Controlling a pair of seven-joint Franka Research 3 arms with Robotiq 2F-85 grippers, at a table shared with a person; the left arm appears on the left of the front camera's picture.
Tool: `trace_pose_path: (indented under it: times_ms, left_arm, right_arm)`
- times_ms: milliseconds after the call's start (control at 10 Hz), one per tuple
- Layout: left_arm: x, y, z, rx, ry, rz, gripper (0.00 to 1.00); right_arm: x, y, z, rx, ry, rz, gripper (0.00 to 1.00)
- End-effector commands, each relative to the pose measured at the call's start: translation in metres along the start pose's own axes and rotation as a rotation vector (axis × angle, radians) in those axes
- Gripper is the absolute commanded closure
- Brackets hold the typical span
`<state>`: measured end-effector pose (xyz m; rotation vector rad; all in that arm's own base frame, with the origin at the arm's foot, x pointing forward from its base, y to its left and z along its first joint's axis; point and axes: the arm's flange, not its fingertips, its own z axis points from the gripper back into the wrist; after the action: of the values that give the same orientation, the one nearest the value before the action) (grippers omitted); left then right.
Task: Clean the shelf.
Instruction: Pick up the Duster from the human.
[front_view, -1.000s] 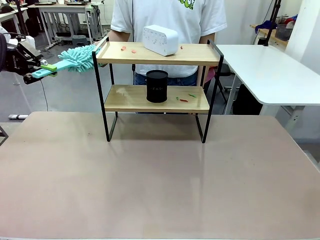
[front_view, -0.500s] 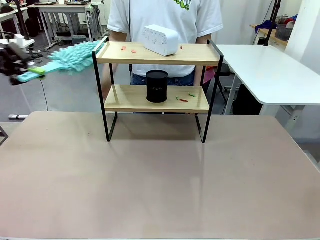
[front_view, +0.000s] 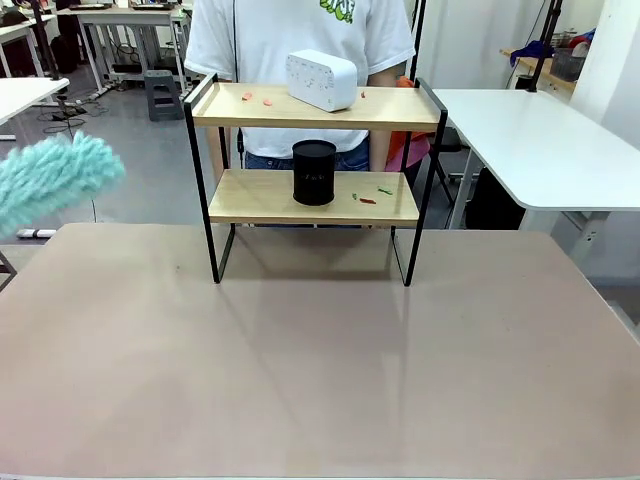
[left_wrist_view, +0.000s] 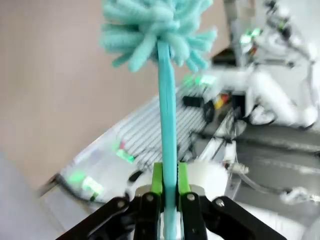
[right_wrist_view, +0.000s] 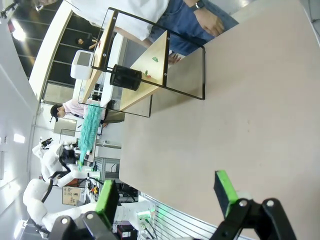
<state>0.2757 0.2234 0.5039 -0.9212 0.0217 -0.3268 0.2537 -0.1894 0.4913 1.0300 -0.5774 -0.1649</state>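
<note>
At the far left, your left jaws were clamped on the duster handle, its fluffy head well apart from the shelf. Your right jaws stood open and empty above the tabletop. The shelf stood at the tabletop's far side. Scraps lay on its top board near a box, more on the lower board by a cup. I judged the wiping unfinished, perhaps unstarted.

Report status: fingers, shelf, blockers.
Left fingers shut on duster, held left of shelf. Right fingers open, empty. Scraps on both boards; black canister, white box in the way.
</note>
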Motion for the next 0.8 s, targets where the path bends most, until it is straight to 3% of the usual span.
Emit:
trace_pose_path:
  times_ms: [0,100,200,700]
  left_arm:
    - [-0.029,0.0059,-0.0104,0.069,0.076,-0.16,1.0]
    - [-0.0327,0.0114,-0.0128,0.075,0.103,-0.228,1.0]
    - [-0.0288,0.002,-0.0032,0.043,0.063,-0.062,1.0]
    - [-0.0288,0.002,-0.0032,0.043,0.063,-0.062,1.0]
  right_arm:
    - [0.0029,0.0015,-0.0005,0.023,-0.017,0.027,0.0]
    - [0.0029,0.0015,-0.0005,0.023,-0.017,0.027,0.0]
    - [0.0029,0.0015,-0.0005,0.023,-0.017,0.027,0.0]
    - [0.0029,0.0015,-0.0005,0.023,-0.017,0.027,0.0]
